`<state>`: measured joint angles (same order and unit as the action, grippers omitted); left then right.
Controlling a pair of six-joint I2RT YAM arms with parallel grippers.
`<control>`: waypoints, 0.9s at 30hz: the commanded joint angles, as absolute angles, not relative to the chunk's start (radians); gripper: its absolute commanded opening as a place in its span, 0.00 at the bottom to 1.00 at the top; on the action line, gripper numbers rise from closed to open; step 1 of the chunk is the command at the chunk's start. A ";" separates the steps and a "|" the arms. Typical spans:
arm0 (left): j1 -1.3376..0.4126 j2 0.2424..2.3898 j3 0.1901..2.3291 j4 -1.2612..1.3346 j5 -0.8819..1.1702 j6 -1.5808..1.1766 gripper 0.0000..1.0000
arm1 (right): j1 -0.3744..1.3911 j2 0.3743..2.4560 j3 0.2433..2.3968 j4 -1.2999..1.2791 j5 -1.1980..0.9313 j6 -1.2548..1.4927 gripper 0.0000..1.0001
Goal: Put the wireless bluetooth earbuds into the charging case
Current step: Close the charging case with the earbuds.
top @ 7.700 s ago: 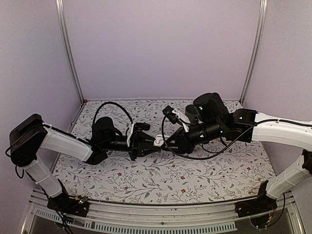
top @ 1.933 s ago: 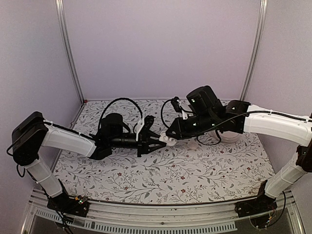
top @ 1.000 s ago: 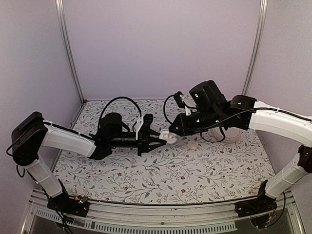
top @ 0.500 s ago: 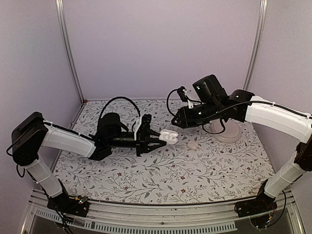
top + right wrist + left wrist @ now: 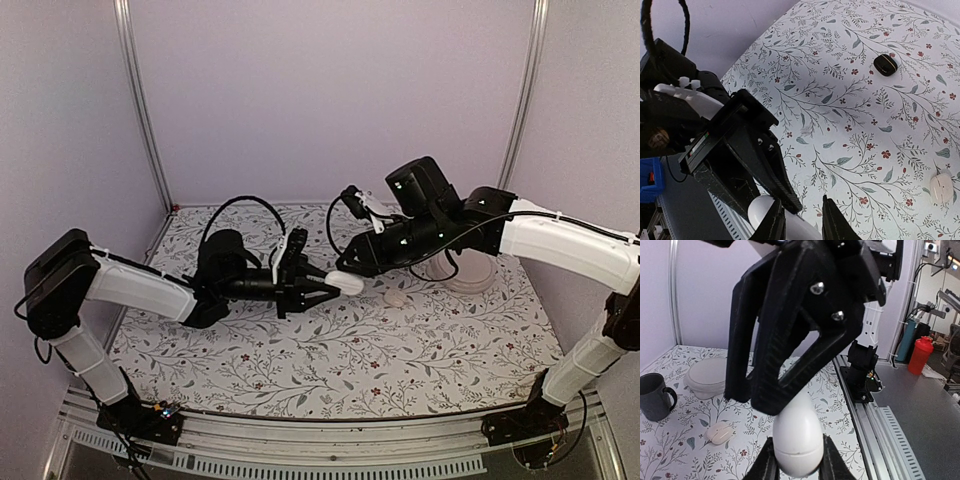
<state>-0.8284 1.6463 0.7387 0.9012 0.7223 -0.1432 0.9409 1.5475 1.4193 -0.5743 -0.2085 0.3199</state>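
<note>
**Case clamped in left tool, right tool on its free end**

My left tool (image 5: 799, 469) is closed tight on the case (image 5: 796, 437). The case is a white, egg-shaped shell, pinched from both sides at the end nearest my left wrist. It is held off the table (image 5: 330, 370), over the middle, with its long axis pointing toward my right arm. A seam runs around the shell and the lid looks down. The inside is hidden, so I can't say where the earbuds are.

My right tool (image 5: 801, 210) comes in from the opposite side, nose to nose with the left. Its jaws stand a small way apart. The left wrist view shows one tip on the case's free end, the other off to its side. The right wrist view shows white shell in the gap between the fingers. It is touching the case, but I can't tell whether it is pinching or only resting there.

Also on the table:
- A small white pod (image 5: 397, 298) lies flat, between the case and a white dish (image 5: 470, 272) on the right side.
- A dark mug (image 5: 655, 396) stands upright near the dish, not touching it.
- A small black item (image 5: 886, 64) lies alone, well apart from the pod. It shows in the right wrist view only, and it's too small to tell what it is.
</note>
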 commanded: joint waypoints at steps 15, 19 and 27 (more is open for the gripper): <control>-0.780 1.665 0.743 1.045 0.729 -0.297 0.00 | 1.023 1.528 1.289 -0.508 -0.119 0.364 0.25; -0.767 1.710 0.777 0.953 0.715 -0.316 0.00 | 0.986 1.501 1.267 -0.504 -0.073 0.413 0.25; -0.739 1.914 0.872 0.752 0.660 -0.526 0.00 | 0.779 1.322 1.062 -0.359 -0.025 0.557 0.44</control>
